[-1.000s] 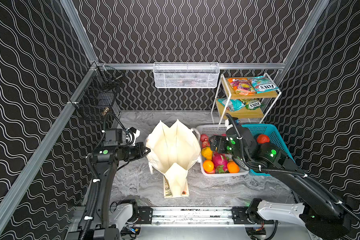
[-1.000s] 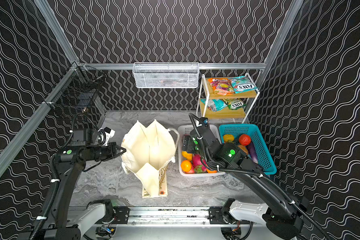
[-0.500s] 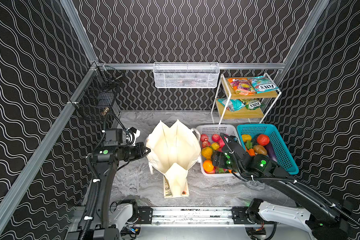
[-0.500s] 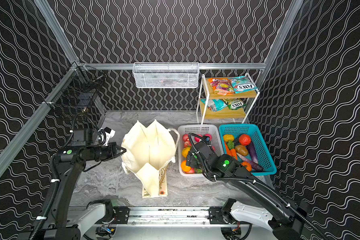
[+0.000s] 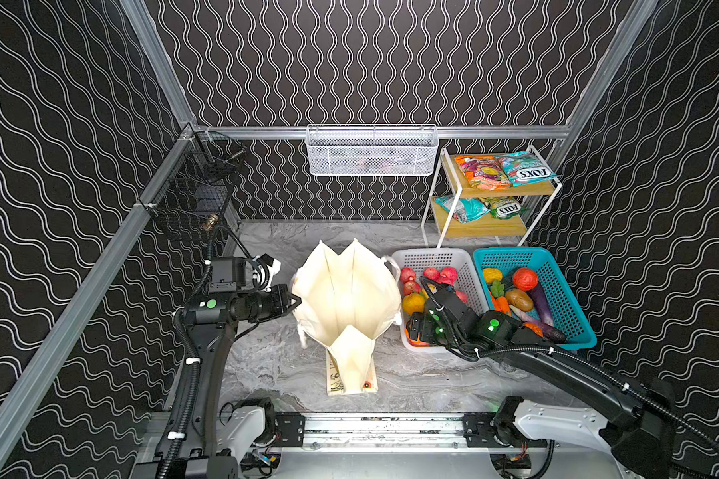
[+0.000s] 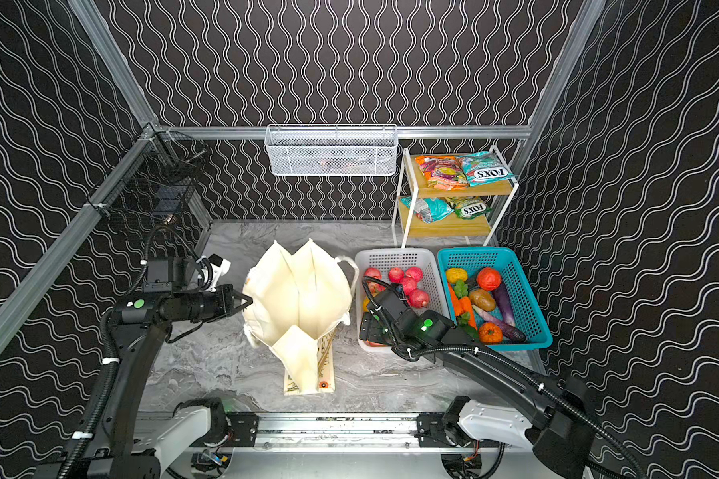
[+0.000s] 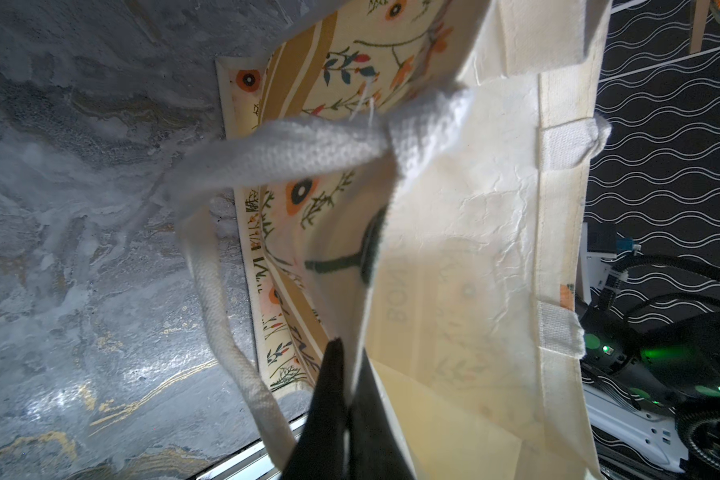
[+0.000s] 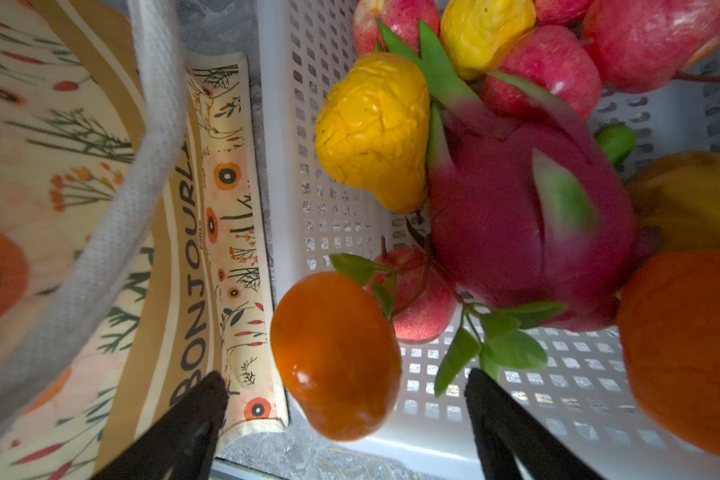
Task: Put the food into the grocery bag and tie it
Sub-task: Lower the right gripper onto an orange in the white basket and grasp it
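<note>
Holding the grocery bag [image 5: 349, 298] open is the left gripper [image 7: 341, 353]. Its jaws are pinched tight on the cloth rim at the bag's left side, so the mouth gapes upward in both top views. The bag stands on the marble tabletop [image 5: 266, 365], just beside the white basket [image 5: 436, 256]. Can't see any food in it from above.

The right gripper [image 8: 344, 380] hangs over the near corner of that basket w/ jaws spread wide and nothing gripped. An orange [image 8: 333, 353] sits right below, framed by the two fingers. Beyond it lie a pink dragon fruit [image 8: 516, 224], a yellow pear [image 8: 371, 133] and red apples [image 8: 545, 70]. Veg is in the teal basket [image 5: 511, 253], and the FOX'S packets [image 5: 524, 168] are on the shelf rack [image 5: 494, 226] at the back.

Handling, as a judgement:
- **Orange:** round & glossy, prob. light and firm, so it may squirt out if pinched off-centre. Take it across the widest part, fingers either side, clear of the basket wall & the leafy sprig next to it.
- **Dragon fruit:** bulkier. Grip the body, not the fins.
- **Bag:** thin limp canvas that would likely slump if the rim grip lets go, so release items low over the mouth.
- **Handles** [image 7: 287, 153]**:** thick woven strap, looks soft enough to knot.
</note>
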Controlling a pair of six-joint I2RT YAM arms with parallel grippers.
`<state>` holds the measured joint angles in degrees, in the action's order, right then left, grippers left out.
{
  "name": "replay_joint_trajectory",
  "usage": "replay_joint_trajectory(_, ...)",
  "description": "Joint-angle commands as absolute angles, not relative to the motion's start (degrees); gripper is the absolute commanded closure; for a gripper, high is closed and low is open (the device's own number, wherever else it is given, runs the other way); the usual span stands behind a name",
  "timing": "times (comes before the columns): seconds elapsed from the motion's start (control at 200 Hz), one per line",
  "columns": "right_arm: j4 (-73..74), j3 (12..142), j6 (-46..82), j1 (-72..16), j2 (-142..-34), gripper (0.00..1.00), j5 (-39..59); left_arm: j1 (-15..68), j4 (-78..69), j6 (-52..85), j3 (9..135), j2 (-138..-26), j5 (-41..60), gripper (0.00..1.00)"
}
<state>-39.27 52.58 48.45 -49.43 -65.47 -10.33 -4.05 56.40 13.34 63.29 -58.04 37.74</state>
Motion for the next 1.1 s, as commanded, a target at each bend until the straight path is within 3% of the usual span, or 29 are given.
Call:
replay_joint_trajectory(0.0, -36.07, 51.95, 49.03, -49.31, -66.07, 0.08, -9.85, -3.92, 56.6, 12.83, 62.99, -57.66, 38.05, 1.0)
replay_joint_trajectory(0.165, -34.57, 51.42, 48.63, -48.87, -67.36, 0.08, -9.06, -3.95, 56.65, 12.92, 63.08, -57.31, 38.23, 1.0)
replay_joint_trajectory(0.44, -31.71, 50.36, 47.81, -46.85, -68.95, 0.21, -7.01, -3.98, 56.94, 13.01, 62.74, -56.6, 38.3, 1.0)
replay_joint_trajectory(0.831, -30.89, 48.96, 47.66, -46.23, -70.14, 0.3, -4.92, -3.99, 56.43, 13.54, 62.5, -56.33, 38.57, 1.0)
replay_joint_trajectory(1.091, -31.44, 49.26, 46.98, -45.11, -69.53, 0.5, -4.84, -3.96, 56.51, 13.48, 62.53, -56.08, 38.49, 1.0)
